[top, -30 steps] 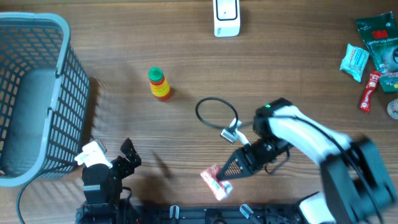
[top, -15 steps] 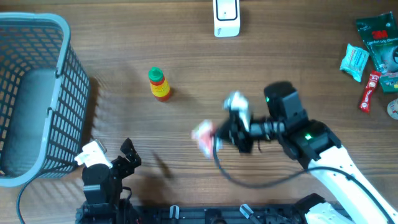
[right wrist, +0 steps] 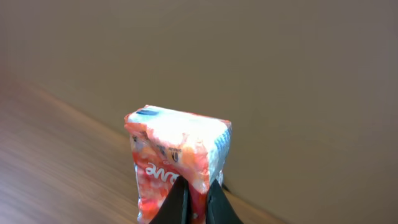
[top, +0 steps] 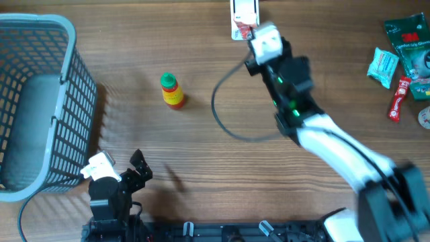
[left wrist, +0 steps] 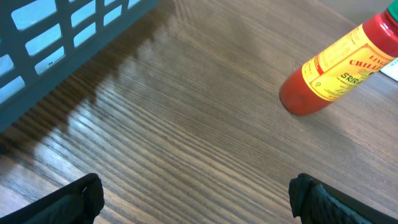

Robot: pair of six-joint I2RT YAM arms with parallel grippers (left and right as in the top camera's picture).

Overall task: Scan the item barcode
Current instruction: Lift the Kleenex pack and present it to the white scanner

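Note:
The item is a red-and-white soft packet (right wrist: pixel 180 155), and my right gripper (right wrist: pixel 196 202) is shut on its lower edge, holding it upright. From overhead, the right gripper (top: pixel 247 35) reaches to the table's far edge. There the packet (top: pixel 243 30) sits right at the white barcode scanner (top: pixel 243 9), partly covering it. Whether they touch is unclear. My left gripper (top: pixel 142 167) rests near the front left, open and empty. In the left wrist view its fingertips (left wrist: pixel 81 202) stand wide apart over bare wood, around the left gripper (left wrist: pixel 199 199).
A red-and-yellow chilli sauce bottle (top: pixel 172 91) stands left of centre, also seen ahead of the left wrist as the bottle (left wrist: pixel 339 59). A grey basket (top: pixel 40 101) fills the left side. Several packets (top: pixel 403 47) lie at the far right. A black cable (top: pixel 225 117) loops mid-table.
The right arm lifted the packet from the front of the table and swung it to the far edge at the scanner. The left arm stayed still.

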